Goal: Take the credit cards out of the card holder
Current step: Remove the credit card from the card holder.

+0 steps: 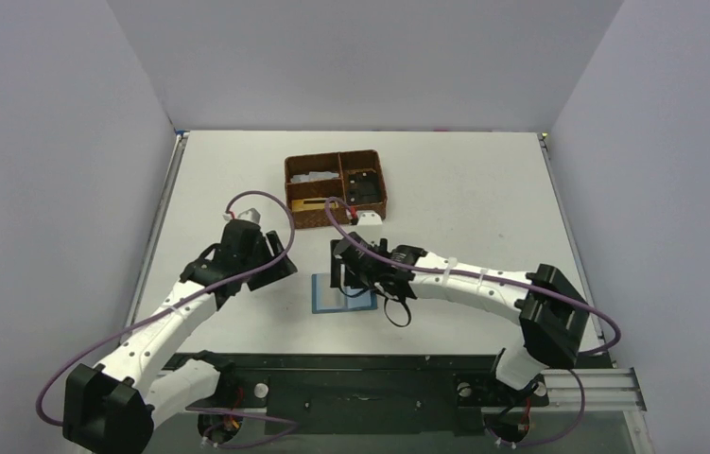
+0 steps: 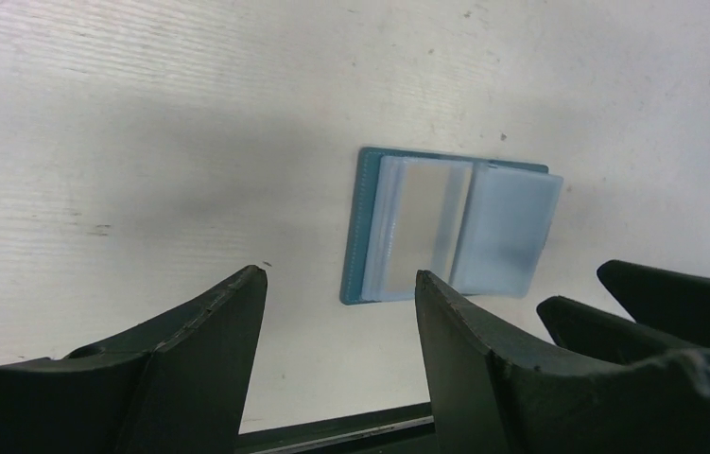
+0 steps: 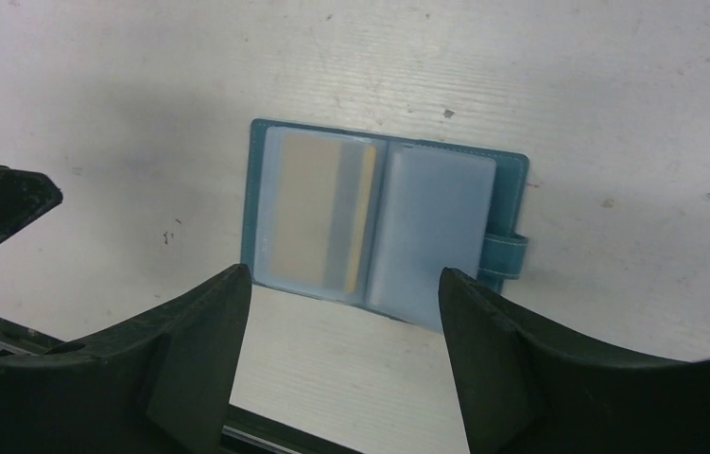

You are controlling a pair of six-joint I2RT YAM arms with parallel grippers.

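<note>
My right gripper (image 3: 341, 279) hung with jaws spread and empty above the card holder (image 3: 389, 218), which lay open flat on the table (image 3: 143, 95) (a tan-gold credit card (image 3: 318, 213) showing in one clear pocket), my left gripper (image 2: 339, 276) likewise agape beside it, the brown basket (image 1: 336, 189) beyond.

Robotics lab cell: white worktop (image 1: 464, 189) boxed by plain blank walls (image 1: 48, 142); my arms (image 1: 464, 279) bolted onto a black metal frame (image 1: 360, 378).

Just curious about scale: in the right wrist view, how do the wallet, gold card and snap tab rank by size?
1. Wallet, largest.
2. Gold card, tucked in one pocket.
3. Snap tab, smallest.
</note>
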